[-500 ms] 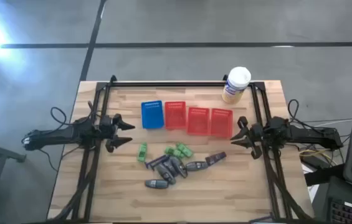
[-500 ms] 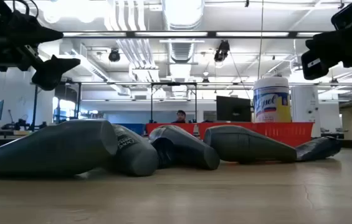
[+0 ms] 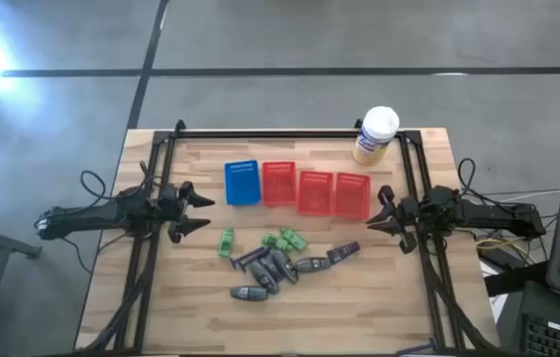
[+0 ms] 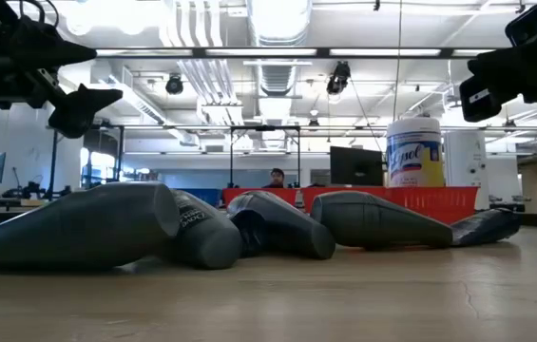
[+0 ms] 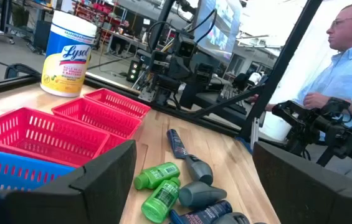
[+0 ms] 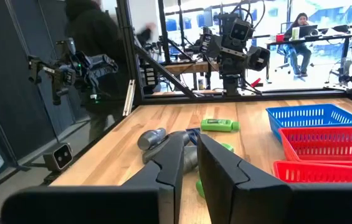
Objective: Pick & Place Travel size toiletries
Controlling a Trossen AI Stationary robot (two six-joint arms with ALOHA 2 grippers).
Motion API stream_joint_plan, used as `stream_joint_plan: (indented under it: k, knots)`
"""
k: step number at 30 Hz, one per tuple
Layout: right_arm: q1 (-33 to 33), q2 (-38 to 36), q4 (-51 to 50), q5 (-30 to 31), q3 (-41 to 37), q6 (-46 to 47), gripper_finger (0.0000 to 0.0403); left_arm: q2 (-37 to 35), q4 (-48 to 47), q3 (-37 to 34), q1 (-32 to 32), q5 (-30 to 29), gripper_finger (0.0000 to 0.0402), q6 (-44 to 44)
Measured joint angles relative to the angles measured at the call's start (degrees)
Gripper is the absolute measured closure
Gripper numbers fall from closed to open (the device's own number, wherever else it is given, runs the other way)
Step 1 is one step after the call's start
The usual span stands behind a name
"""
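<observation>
The travel size toiletries lie loose on the wooden table (image 3: pixel 379 307) near its middle. They are green bottles (image 3: pixel 284 239) (image 5: pixel 157 193) (image 6: pixel 219 125) and dark tubes (image 3: pixel 270 266) (image 4: pixel 78 228) (image 6: pixel 152 138), all flat on their sides. My left gripper (image 3: pixel 205 213) (image 5: pixel 193 152) hovers at the table's left side, open wide and pointing toward the pile. My right gripper (image 3: pixel 377 211) (image 6: pixel 190 149) hovers at the right side, shut and empty, also pointing at the pile.
A blue basket (image 3: pixel 242 182) and three red baskets (image 3: pixel 314 191) stand in a row beyond the pile. A yellow canister with a white lid (image 3: pixel 376 135) (image 4: pixel 414 152) stands at the far right corner. People stand beyond the table (image 5: pixel 350 56) (image 6: pixel 95 37).
</observation>
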Motion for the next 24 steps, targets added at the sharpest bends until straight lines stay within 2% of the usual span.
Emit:
stream_joint_plan:
  k: [24]
  knots:
    - [-0.02, 0.00, 0.00, -0.01, 0.00, 0.00, 0.0292, 0.01, -0.01, 0.01, -0.01, 0.02, 0.0076, 0.00]
